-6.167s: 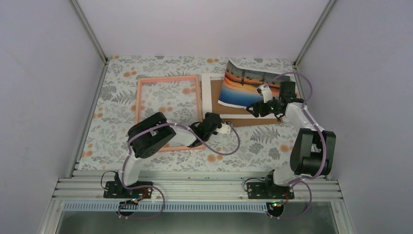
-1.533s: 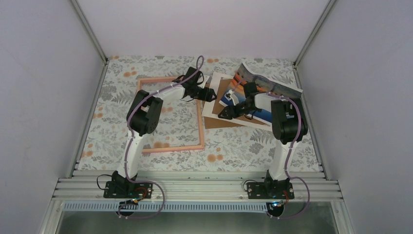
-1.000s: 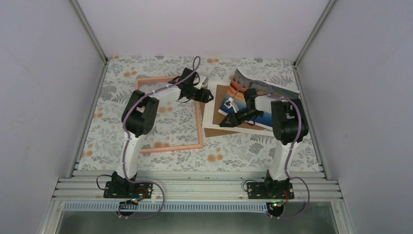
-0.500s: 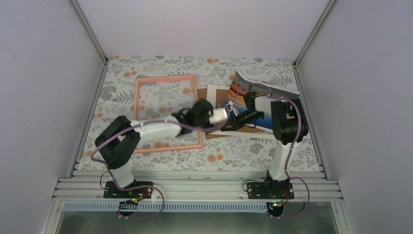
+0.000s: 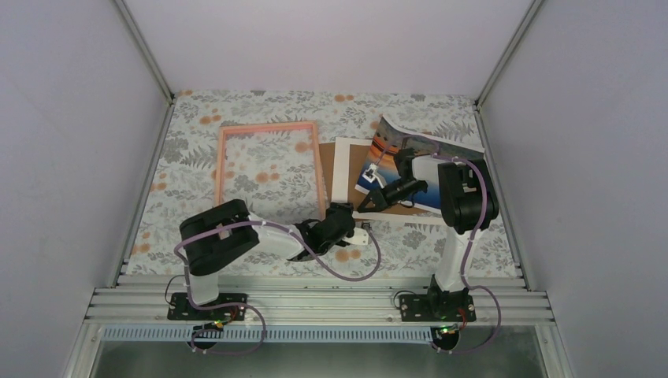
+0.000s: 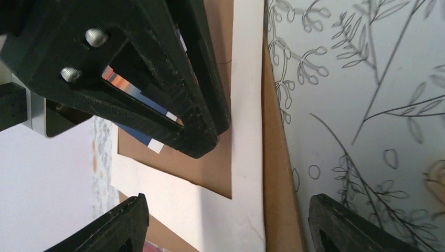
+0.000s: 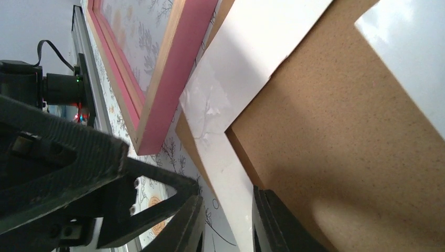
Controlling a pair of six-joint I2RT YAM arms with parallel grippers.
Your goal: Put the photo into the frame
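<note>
Paper-thin and floppy, judging by its curl, the photo (image 5: 384,148) lies far right on the backing board (image 5: 353,161); pinch a corner. Right hand (image 5: 365,207) nearly closed there, hold unclear; left hand (image 5: 358,233) wide, empty

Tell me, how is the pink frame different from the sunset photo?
The frame is a pink outline with a see-through middle; the photo is a solid orange-and-blue print. The frame lies flat on the table at the left; the photo rests at the right over a brown board, its far edge looking curled up. The frame looks larger than the photo. Both are thin rectangles.
</note>
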